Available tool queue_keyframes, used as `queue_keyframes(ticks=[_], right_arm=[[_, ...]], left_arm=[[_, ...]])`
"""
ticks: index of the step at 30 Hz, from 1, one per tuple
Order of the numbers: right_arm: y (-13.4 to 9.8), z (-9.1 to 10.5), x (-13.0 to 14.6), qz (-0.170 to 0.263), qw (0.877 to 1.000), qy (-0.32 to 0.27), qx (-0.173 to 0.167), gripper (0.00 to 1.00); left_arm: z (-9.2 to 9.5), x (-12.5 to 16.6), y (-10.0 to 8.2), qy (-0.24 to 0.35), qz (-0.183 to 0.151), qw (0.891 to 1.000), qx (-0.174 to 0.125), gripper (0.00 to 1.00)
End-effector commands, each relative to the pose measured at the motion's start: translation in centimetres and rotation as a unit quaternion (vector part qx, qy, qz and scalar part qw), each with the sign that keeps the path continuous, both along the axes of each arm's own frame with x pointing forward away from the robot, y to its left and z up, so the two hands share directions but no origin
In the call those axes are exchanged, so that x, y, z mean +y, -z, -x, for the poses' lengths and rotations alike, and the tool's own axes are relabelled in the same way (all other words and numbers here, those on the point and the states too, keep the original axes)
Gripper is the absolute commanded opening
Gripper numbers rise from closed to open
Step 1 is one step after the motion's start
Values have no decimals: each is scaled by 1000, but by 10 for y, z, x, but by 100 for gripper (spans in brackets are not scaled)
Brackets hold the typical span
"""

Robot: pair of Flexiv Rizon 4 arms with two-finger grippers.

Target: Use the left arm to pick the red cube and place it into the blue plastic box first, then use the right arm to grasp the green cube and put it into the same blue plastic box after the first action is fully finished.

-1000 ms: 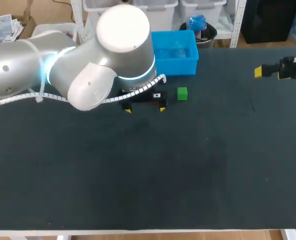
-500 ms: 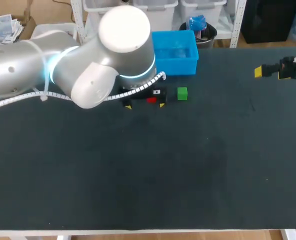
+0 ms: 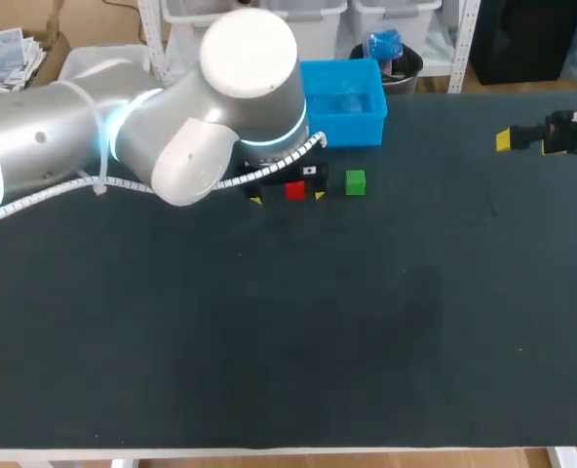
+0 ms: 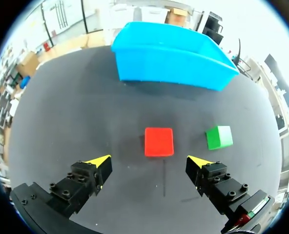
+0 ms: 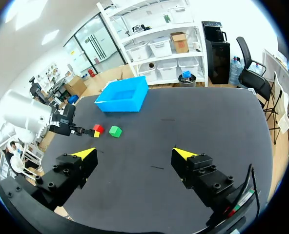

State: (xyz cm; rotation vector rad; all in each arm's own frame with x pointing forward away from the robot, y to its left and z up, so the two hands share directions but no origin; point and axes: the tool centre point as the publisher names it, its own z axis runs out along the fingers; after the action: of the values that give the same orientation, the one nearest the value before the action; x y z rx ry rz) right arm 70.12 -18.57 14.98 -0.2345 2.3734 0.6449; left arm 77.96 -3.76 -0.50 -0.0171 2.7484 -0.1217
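Behind left arm: box corner hidden | red cube between fingers

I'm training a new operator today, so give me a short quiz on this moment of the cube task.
1. True or false: the left gripper is shut on the red cube.
2. The green cube lies: A on top of the red cube; B on the table beside the red cube; C between the left gripper's fingers.
3. Which gripper is far from both cubes?
Key: 1 false, its fingers are open, one on either side of the cube; 2 B; 3 the right gripper.
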Motion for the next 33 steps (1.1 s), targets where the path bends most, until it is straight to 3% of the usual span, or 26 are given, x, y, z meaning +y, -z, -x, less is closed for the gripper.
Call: queue_keyframes(ticks=[1,33], right_arm=[[0,0,0,-1,1000,-1,0,100],[0,0,0,-1,1000,-1,0,100]], left_arm=[[-9,-2,4,-4,3,1000,5,100],[-27,-13,10,0,-5,1000,2,100]])
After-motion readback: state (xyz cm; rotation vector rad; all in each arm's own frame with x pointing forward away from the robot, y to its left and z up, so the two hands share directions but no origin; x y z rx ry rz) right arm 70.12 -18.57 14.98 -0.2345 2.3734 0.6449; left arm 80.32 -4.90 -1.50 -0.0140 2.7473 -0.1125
